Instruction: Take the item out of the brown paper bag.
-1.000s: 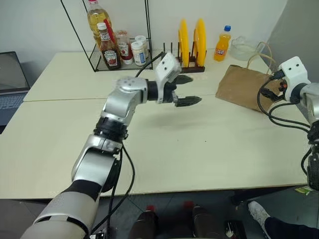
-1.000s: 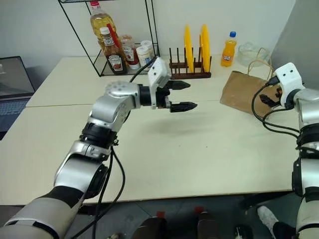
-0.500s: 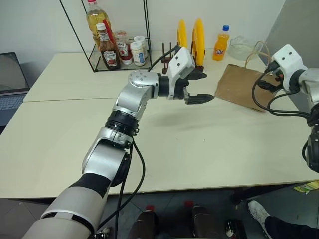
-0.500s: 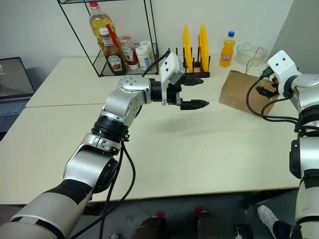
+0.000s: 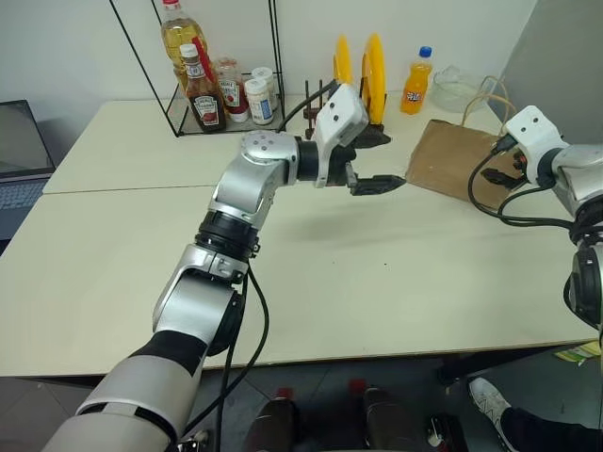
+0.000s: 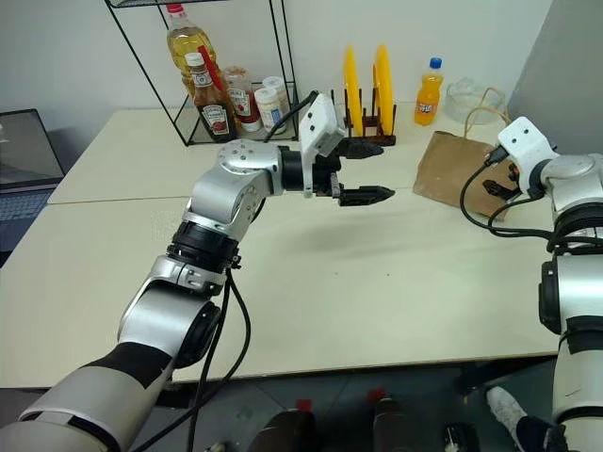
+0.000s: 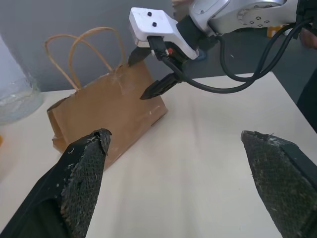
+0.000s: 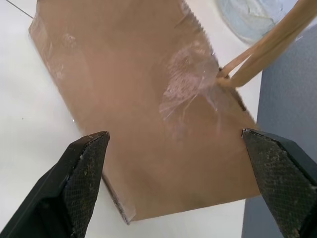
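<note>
The left gripper (image 5: 379, 160) is reaching across the tabletop (image 5: 377, 282) toward three o'clock, having swung from mid-table over the last second to a spot just short of the bag's (image 5: 452, 165) near edge; over the last half second it is barely shifting at all. Its fingers (image 5: 377, 184) are standing wide apart, level, pointing at the bag and gripping nothing. The right gripper (image 7: 148, 72) is drifting inward and lower from the table's right edge, and in the left wrist view its black fingers are spread open right against the upper edge of the bag, close beside the handles (image 7: 89, 49); whether they are actually touching the paper I cannot tell. The bag is lying flat on its side at about two o'clock on the tabletop, handles trailing toward the back corner beside a clear bowl (image 5: 457, 89), with the orange bottle (image 5: 415, 83) and the yellow plates in their rack (image 5: 363, 71) behind it. The item itself is not showing; I am guessing it is inside the bag. To my eye both arms are closing in from opposite sides, so the approach is nearly done and the taking-out is not yet started: one gripper will probably need to pin the bag while the other works into its mouth.
</note>
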